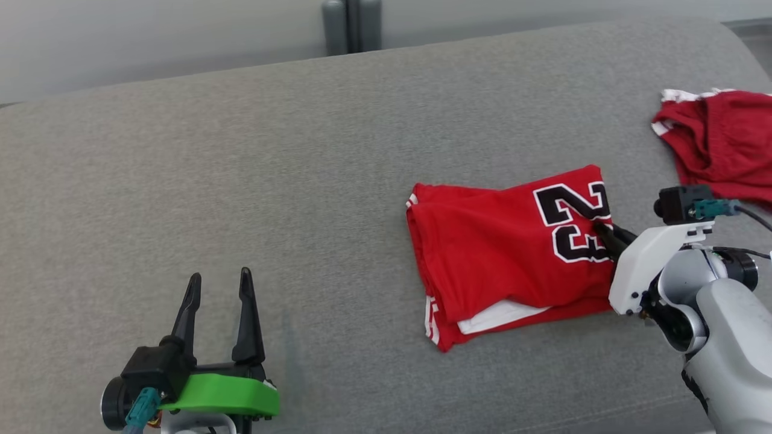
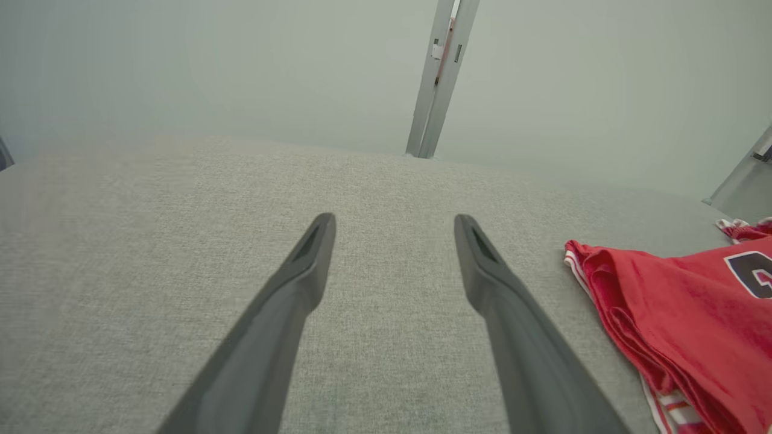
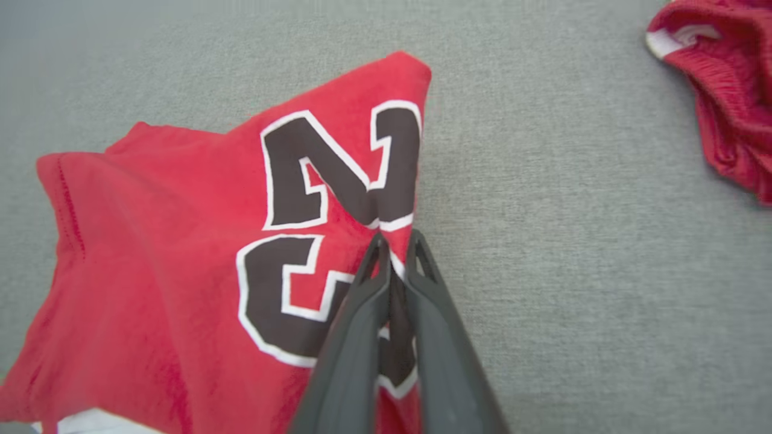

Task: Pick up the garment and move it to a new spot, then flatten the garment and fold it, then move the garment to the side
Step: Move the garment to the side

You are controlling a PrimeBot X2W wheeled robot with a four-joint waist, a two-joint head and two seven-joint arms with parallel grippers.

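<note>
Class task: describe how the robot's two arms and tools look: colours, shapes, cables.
The left tool has two long, tapering black fingers on a black base with a green mount and a teal connector. The right tool has matching dark fingers, a white bracket, a black camera with a teal plug and black cable, and a silver-grey forearm.

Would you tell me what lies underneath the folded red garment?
Some white fabric and striped trim peek out beneath the top fold of the garment, resting on the grey cushion. Whatever else lies between the folds is covered.
</note>
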